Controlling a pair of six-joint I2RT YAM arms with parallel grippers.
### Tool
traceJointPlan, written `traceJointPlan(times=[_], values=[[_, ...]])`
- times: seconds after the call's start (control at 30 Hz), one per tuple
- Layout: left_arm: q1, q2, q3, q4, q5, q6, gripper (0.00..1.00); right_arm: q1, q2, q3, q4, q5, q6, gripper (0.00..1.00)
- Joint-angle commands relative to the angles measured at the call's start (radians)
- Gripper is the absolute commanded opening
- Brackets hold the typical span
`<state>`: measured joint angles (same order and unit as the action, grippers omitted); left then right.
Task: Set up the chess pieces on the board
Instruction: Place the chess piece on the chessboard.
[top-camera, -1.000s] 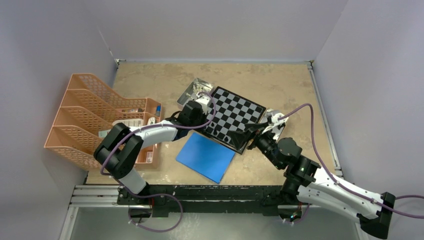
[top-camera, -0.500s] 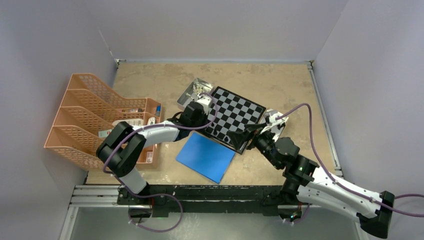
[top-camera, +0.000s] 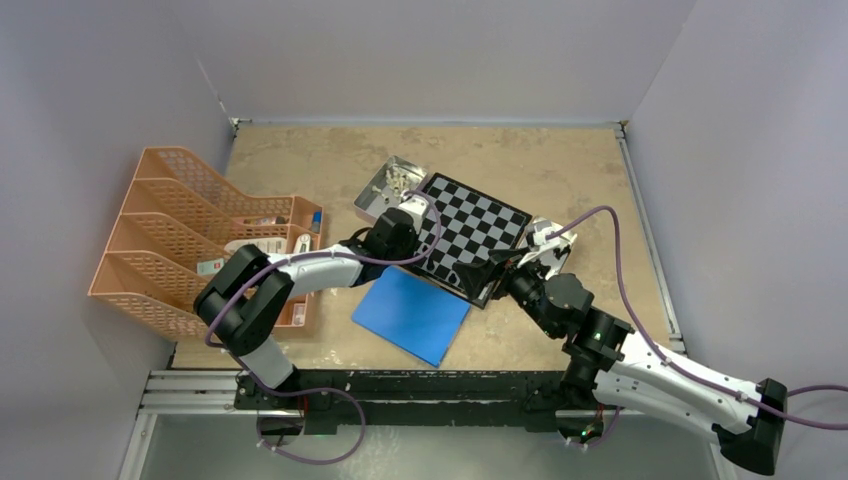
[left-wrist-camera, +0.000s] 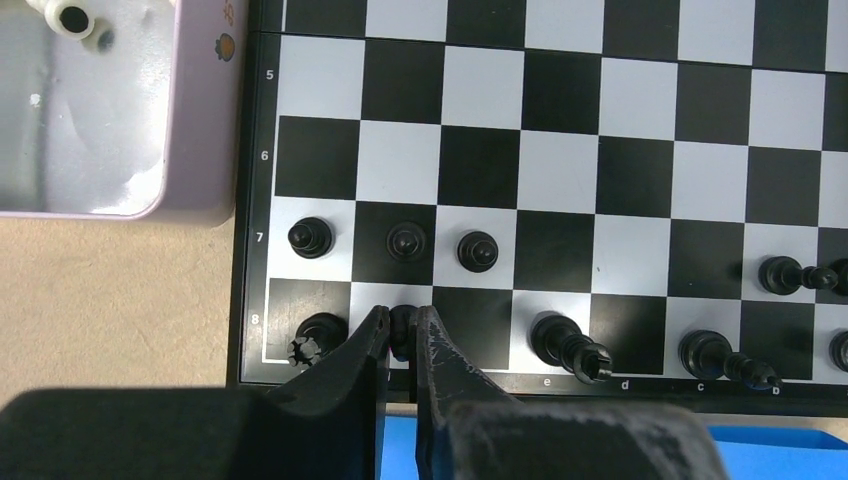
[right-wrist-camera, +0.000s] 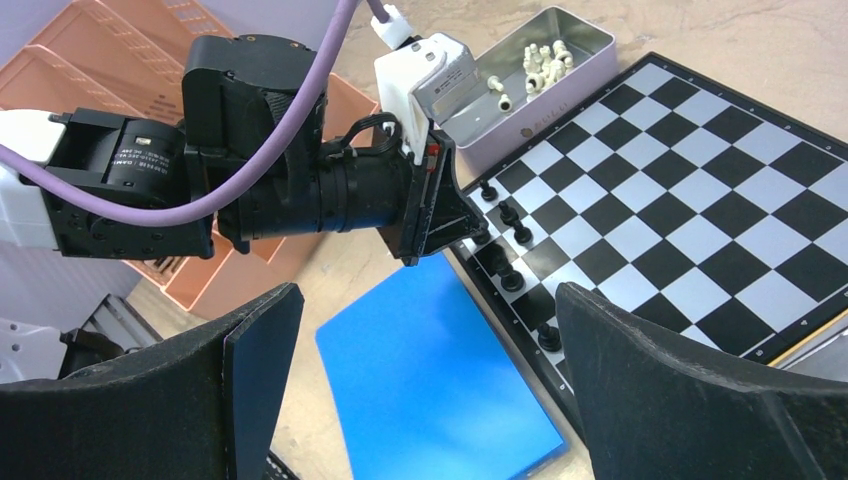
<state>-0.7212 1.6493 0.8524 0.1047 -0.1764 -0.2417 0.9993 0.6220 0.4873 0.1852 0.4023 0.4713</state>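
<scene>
The board (top-camera: 472, 232) lies mid-table, tilted; it also shows in the left wrist view (left-wrist-camera: 560, 150) and the right wrist view (right-wrist-camera: 700, 230). My left gripper (left-wrist-camera: 402, 330) is shut on a small black chess piece (left-wrist-camera: 402, 322) over a white square in row 8, next to a black rook (left-wrist-camera: 316, 337). Several black pawns (left-wrist-camera: 406, 240) stand in row 7. More black pieces (left-wrist-camera: 566, 342) stand along row 8. My right gripper (right-wrist-camera: 430, 390) is wide open and empty, above the board's near-right corner. Cream pieces (right-wrist-camera: 540, 66) lie in a tin.
A pale metal tin (top-camera: 392, 183) sits at the board's far left corner. A blue sheet (top-camera: 412, 313) lies in front of the board. An orange mesh file rack (top-camera: 195, 235) stands at the left. Walls close in the table on three sides.
My left arm has shifted slightly right along the board's near-left edge. My right arm has crept a little left and forward.
</scene>
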Motion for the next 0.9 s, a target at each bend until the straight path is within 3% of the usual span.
traceJointPlan(times=[0.0, 0.2, 0.43, 0.67, 0.87], values=[[-0.004, -0.02, 0.013, -0.032, -0.042, 0.016, 0.1, -0.001, 0.001, -0.001, 0.046, 0.016, 0.002, 0.99], [-0.004, -0.023, 0.008, -0.027, -0.041, 0.014, 0.14, -0.001, 0.009, 0.004, 0.044, 0.016, 0.001, 0.99], [-0.009, -0.017, 0.019, -0.029, -0.031, 0.013, 0.27, -0.001, 0.013, -0.009, 0.051, 0.021, 0.007, 0.99], [-0.016, -0.081, 0.097, -0.134, 0.045, -0.04, 0.36, -0.001, 0.03, 0.0, 0.04, 0.031, 0.012, 0.99], [-0.016, -0.171, 0.168, -0.245, 0.026, -0.1, 0.37, -0.001, 0.031, -0.004, 0.043, 0.041, 0.044, 0.99]])
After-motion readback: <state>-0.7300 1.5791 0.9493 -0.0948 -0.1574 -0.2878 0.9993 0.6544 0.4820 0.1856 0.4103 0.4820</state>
